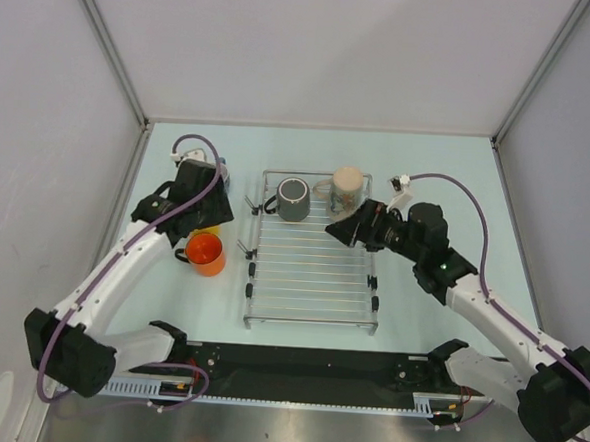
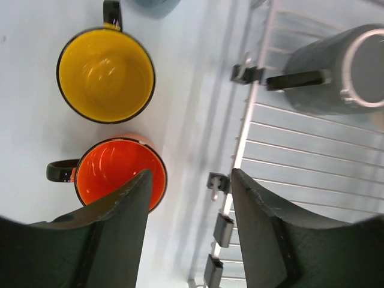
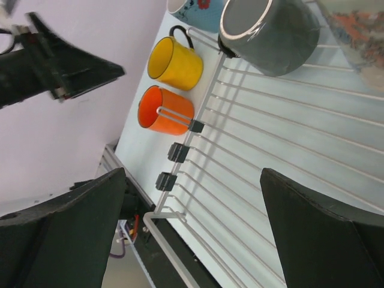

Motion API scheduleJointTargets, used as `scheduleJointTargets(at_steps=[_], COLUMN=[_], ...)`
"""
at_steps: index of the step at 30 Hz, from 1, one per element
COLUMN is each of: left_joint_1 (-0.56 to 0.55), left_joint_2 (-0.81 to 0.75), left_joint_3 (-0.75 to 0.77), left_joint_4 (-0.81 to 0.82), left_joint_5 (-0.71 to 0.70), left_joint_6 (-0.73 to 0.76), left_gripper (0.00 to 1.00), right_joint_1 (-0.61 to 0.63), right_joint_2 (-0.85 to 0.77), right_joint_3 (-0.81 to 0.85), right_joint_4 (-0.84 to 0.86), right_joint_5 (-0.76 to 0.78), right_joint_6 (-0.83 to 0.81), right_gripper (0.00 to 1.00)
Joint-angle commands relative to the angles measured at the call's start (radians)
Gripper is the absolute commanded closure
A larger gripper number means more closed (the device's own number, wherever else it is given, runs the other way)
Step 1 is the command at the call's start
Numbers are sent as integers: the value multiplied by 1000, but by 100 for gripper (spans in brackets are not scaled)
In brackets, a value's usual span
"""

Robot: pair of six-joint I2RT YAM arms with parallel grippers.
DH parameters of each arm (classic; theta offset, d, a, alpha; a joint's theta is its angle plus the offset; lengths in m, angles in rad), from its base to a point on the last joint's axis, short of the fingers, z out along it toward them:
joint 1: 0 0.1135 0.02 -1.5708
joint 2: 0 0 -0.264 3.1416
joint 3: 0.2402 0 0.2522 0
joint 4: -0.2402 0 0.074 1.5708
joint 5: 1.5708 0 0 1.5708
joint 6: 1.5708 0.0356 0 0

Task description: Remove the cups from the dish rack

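two white robot arms work over a pale table (image 1: 438,170). the left arm (image 1: 122,266) reaches forward. its left gripper (image 2: 191,234) points down just left of the dish rack (image 1: 311,282), jaws apart, with one finger over the orange mug (image 1: 206,255). the right arm (image 1: 490,303) bends inward. its right gripper (image 3: 195,240) is spread wide above the rack's far right side, near the tall beige mug (image 1: 347,187). the silver wire rack lies flat mid-table. the beige mug and a dark grey mug (image 1: 293,198) stand along its far edge. the orange mug, a yellow mug (image 2: 105,75) and a blue mug (image 3: 195,9) stand on the table left of it.
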Motion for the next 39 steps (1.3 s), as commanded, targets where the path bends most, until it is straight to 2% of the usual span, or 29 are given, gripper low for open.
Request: scheduleJointTargets(at_steps=[1, 6, 8, 9, 10, 12, 15, 20, 27, 39], left_joint_1=[5, 4, -1, -3, -7, -16, -18, -19, -21, -24], left_joint_2=[-142, -229, -280, -303, -341, -380, -433, -476, -483, -464], left_joint_3=[24, -43, -108, -129, -167, -198, -226, -246, -281, -306], left_joint_4=[45, 152, 190, 227, 244, 279, 284, 278, 281, 295], left_joint_5=[49, 143, 157, 161, 164, 158, 128, 100, 102, 95], left_joint_6=[30, 52, 52, 46, 44, 47, 62, 81, 75, 73], left_gripper=[37, 35, 34, 34, 34, 33, 30, 26, 24, 24], right_joint_1=[3, 113, 162, 214, 246, 314, 349, 363, 362, 324], right_joint_2=[82, 273, 340, 369, 428, 485, 626, 820, 956, 1067], right_joint_3=[148, 373, 446, 477, 542, 599, 733, 923, 1090, 1192], right_joint_4=[-85, -278, -349, -363, -381, -416, -482, -568, -633, -634], right_joint_5=[68, 223, 349, 386, 486, 550, 636, 756, 868, 897], right_joint_6=[-124, -263, -315, -334, -364, -389, -409, -426, -458, -472], right_gripper=[0, 0, 0, 0, 0, 0, 0, 0, 0, 0])
